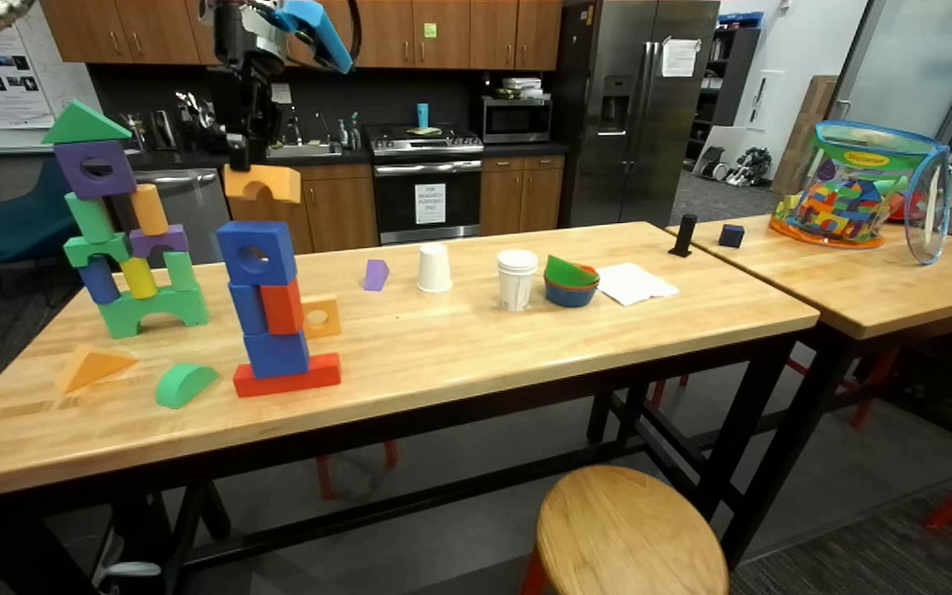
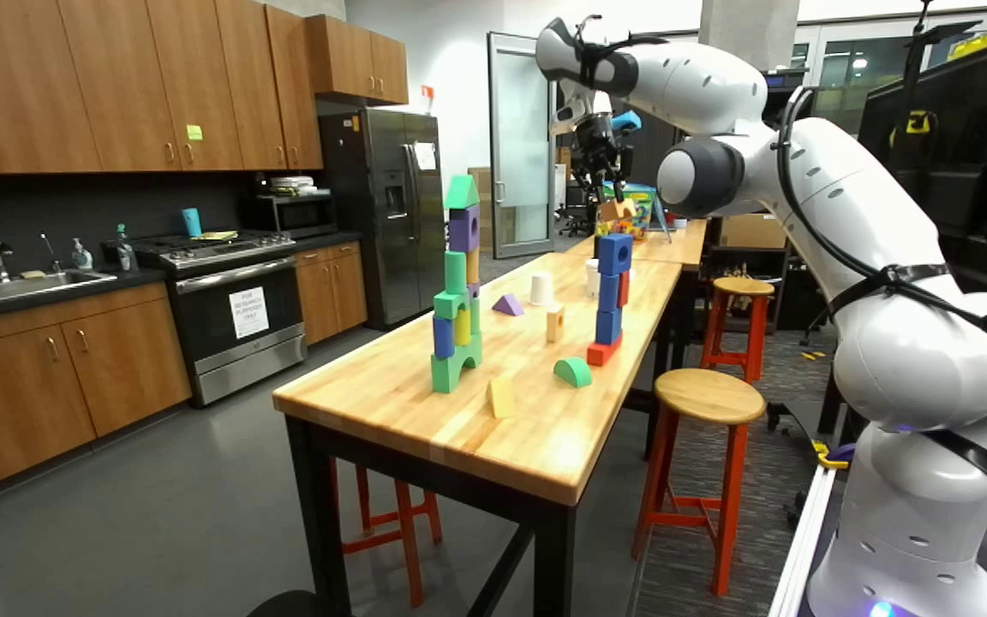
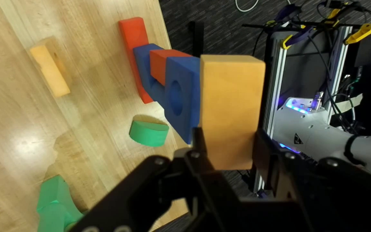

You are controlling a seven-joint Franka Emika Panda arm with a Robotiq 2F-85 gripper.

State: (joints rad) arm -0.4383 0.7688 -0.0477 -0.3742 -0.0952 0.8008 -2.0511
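Above the blue-and-red tower (image 1: 278, 309) — clear of its top — the tool (image 3: 229, 140) pinches an orange arched block (image 1: 268, 177).

your arm (image 2: 866, 197) rises from its base (image 2: 896, 548) near four o'clock in an exterior view and leans toward eleven; the forearm (image 2: 690, 86) reaches toward nine, and the wrist (image 2: 583, 107) bends so the gripper (image 2: 611, 198) points down to six. in the wrist view your two dark fingers (image 3: 199, 143) reach toward twelve, set in a grip with a gap between them. a blue light (image 2: 882, 609) glows on the base.
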